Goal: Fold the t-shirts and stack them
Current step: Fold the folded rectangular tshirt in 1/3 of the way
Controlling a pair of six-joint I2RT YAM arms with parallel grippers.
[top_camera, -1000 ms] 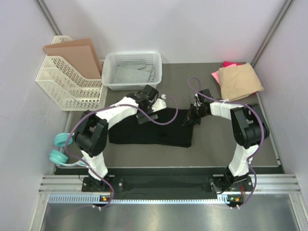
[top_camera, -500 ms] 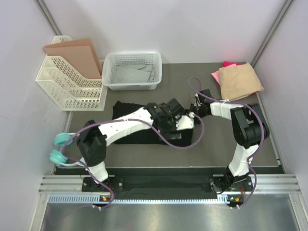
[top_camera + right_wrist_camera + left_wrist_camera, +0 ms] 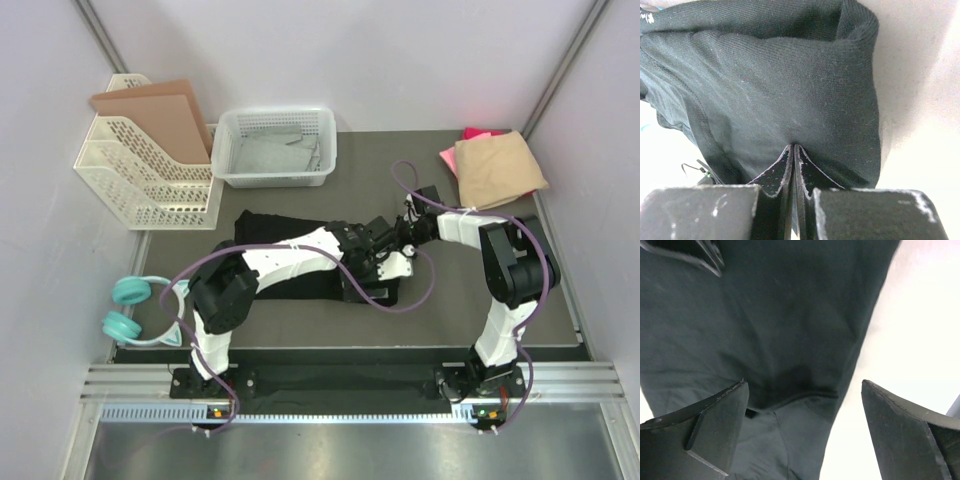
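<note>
On the worktop (image 3: 470,290) the black t-shirt (image 3: 262,225) is laid out — soft, limp, likely best taken at a hem or corner — its right edge clamped by the right tool (image 3: 792,150), the left tool (image 3: 802,390) held apart above it.

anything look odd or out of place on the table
Teal headphones lie by the dark mat's front-left corner, which is odd because they have nothing to do with folding clothes. Nothing else stands out.
</note>
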